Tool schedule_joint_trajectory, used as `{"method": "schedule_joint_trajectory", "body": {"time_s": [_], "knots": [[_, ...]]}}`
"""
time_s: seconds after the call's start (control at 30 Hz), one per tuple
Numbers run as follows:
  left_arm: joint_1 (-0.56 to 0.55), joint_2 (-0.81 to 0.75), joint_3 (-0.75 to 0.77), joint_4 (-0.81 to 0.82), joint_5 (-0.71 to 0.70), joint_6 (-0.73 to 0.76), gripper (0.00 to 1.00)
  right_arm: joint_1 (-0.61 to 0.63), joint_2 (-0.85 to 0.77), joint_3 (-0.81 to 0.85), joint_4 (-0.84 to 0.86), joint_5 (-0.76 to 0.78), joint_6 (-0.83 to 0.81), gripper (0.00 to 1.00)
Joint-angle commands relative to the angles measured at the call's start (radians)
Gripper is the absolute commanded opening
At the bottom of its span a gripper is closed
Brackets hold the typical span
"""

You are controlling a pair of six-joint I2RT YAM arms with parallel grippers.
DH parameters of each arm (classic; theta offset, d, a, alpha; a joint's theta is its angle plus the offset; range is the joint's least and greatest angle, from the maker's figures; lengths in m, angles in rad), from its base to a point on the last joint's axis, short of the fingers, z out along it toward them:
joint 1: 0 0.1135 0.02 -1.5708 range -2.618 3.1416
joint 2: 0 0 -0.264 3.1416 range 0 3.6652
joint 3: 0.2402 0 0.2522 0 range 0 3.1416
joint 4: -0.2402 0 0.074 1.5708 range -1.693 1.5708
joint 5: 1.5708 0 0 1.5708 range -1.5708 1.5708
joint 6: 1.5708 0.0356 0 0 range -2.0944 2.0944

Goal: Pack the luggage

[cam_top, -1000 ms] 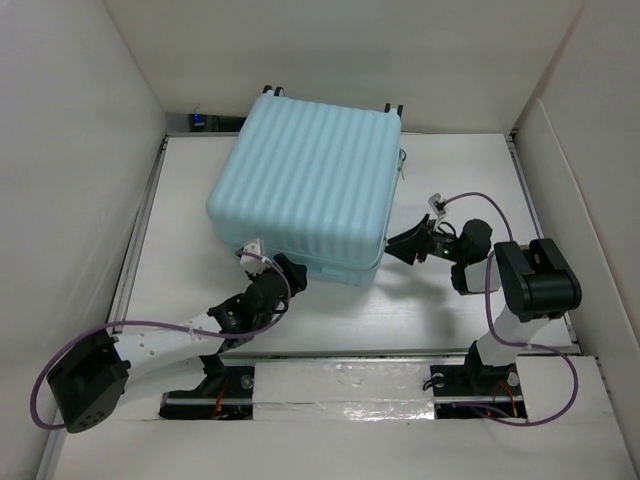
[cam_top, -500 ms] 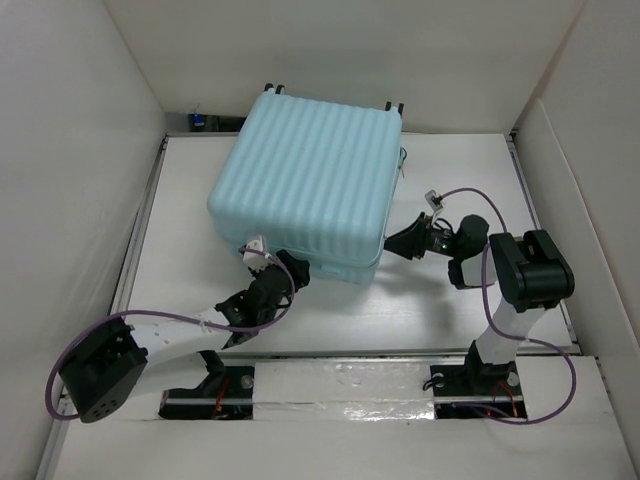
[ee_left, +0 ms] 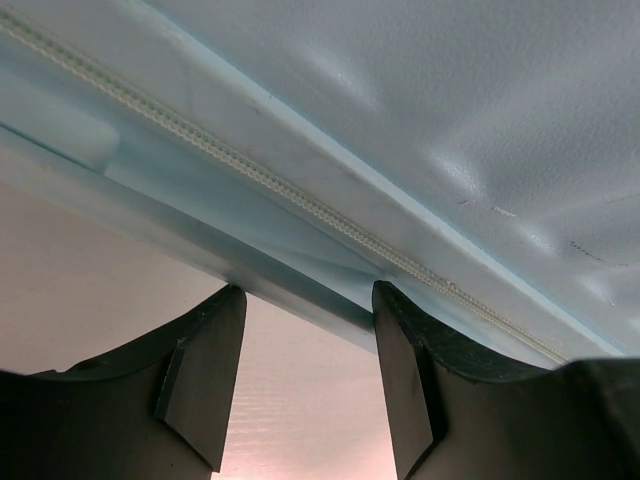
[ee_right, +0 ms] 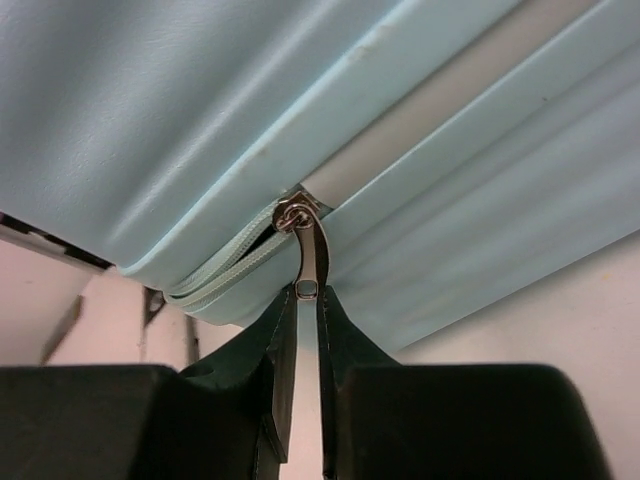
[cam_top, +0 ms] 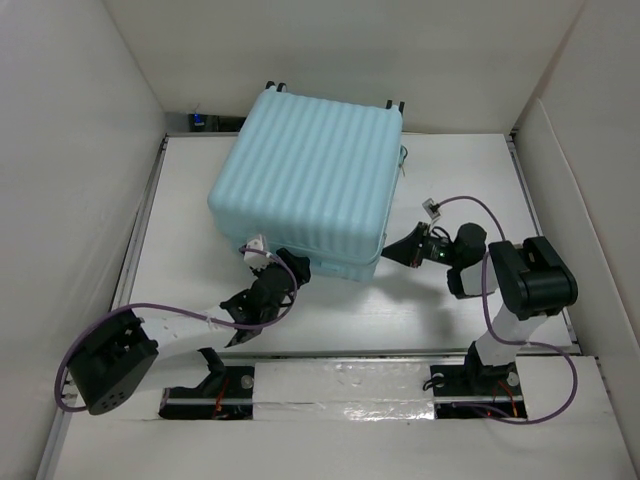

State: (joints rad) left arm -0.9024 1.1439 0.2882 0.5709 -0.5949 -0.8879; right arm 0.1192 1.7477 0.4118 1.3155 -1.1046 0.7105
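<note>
pinching the zipper pull [ee_right: 312, 250] — right gripper [ee_right: 306, 296] at the luggage [cam_top: 310, 180]

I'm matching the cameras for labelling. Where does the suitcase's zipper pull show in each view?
Right wrist: zipper pull at centre, pinched in the right pincer.
Top external: too small to see; the right pincer tip meets the near right corner of the suitcase.
Left wrist: not in it; only zipper teeth show.
Shared landmark: the suitcase's aqua shell.
</note>
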Motion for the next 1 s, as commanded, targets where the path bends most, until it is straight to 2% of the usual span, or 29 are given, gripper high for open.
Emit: {"method": "schedule_joint_trajectory", "body": {"time_s": [0.0, 0.1, 0.13, 0.2, 0.23, 0.33, 0.53, 0.6, 0.63, 0.77, 0.87, 0.97], "knots": [[-0.015, 0.046, 0.022, 0.030, 0.076, 0.050, 0.48, 0.033, -0.066, -0.019, 0.331, 0.023, -0.116, 0.00], [-0.015, 0.042, 0.020, 0.027, 0.079, 0.050, 0.47, 0.033, -0.122, -0.015, 0.177, 0.051, -0.205, 0.00], [-0.015, 0.039, 0.020, 0.026, 0.083, 0.053, 0.47, 0.033, -0.141, -0.013, 0.113, 0.069, -0.224, 0.07], [-0.015, 0.028, 0.017, 0.024, 0.084, 0.052, 0.48, 0.008, -0.151, -0.004, 0.082, 0.072, -0.249, 0.29], [-0.024, 0.027, 0.016, 0.024, 0.086, 0.053, 0.47, -0.007, -0.151, 0.004, 0.082, 0.060, -0.247, 0.43], [-0.033, 0.025, 0.019, 0.017, 0.086, 0.053, 0.47, -0.020, -0.132, 0.039, 0.099, 0.036, -0.230, 0.52], [-0.033, 0.022, 0.011, 0.006, 0.096, 0.049, 0.47, -0.020, -0.080, 0.116, 0.039, 0.005, -0.249, 0.53], [-0.033, 0.024, 0.009, 0.009, 0.099, 0.044, 0.47, -0.020, -0.060, 0.120, 0.059, 0.000, -0.243, 0.50], [-0.033, 0.025, 0.009, 0.010, 0.098, 0.044, 0.47, -0.020, -0.038, 0.120, 0.080, -0.012, -0.217, 0.45], [-0.033, 0.025, 0.011, 0.014, 0.102, 0.046, 0.47, -0.020, 0.025, 0.098, 0.264, -0.026, -0.117, 0.37], [-0.033, 0.025, 0.009, 0.015, 0.104, 0.047, 0.47, -0.020, 0.065, 0.070, 0.347, -0.023, -0.074, 0.36], [-0.033, 0.028, 0.011, 0.023, 0.106, 0.050, 0.46, -0.020, 0.070, 0.070, 0.390, -0.023, -0.037, 0.29]]}}
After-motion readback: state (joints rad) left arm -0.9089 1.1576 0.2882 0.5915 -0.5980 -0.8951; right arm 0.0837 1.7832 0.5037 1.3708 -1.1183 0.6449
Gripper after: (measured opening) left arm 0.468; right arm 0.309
